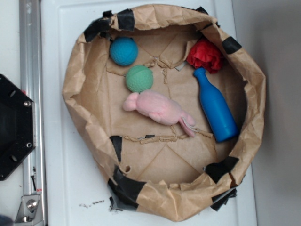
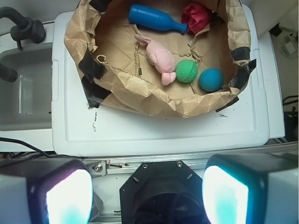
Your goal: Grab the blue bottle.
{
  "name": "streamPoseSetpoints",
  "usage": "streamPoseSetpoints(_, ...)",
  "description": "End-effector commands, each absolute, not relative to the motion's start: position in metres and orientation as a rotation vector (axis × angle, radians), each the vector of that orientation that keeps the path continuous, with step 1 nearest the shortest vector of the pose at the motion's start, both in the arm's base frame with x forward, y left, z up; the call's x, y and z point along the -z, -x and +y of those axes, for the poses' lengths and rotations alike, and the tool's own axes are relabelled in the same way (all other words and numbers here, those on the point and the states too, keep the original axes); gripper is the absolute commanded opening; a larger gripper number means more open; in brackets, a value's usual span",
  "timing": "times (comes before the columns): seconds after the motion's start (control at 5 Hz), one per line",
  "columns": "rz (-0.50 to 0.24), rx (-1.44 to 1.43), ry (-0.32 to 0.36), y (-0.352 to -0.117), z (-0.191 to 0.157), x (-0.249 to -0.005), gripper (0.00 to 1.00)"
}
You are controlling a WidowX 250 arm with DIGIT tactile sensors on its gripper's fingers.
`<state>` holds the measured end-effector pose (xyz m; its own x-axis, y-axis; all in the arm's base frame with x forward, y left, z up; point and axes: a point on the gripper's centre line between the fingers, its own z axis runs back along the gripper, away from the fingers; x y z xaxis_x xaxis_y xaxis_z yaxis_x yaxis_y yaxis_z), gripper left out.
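Observation:
The blue bottle (image 1: 215, 106) lies on its side inside the brown paper basin (image 1: 80, 70), at the right, neck pointing up toward a red crumpled thing (image 1: 205, 55). In the wrist view the blue bottle (image 2: 155, 19) lies at the far top of the basin. My gripper (image 2: 147, 196) is open, its two fingers wide apart at the bottom of the wrist view, high above the black base and far short of the bottle. Nothing is between the fingers. The gripper does not show in the exterior view.
A pink plush (image 1: 159, 108), a green ball (image 1: 139, 78) and a teal ball (image 1: 123, 51) lie in the basin left of the bottle. The basin sits on a white lid (image 2: 154, 130). A black robot base (image 1: 14, 127) and metal rail (image 1: 30, 56) stand at the left.

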<state>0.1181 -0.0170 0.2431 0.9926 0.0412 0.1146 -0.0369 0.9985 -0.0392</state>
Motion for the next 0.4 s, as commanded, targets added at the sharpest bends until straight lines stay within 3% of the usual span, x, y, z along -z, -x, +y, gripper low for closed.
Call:
streamPoseSetpoints(0.0,-0.116,-0.039,0.037,-0.118,-0.017,-0.243,1.0)
streamPoseSetpoints(0.2,-0.235,0.212,0.107,-0.168,-0.008,-0.202,1.0)
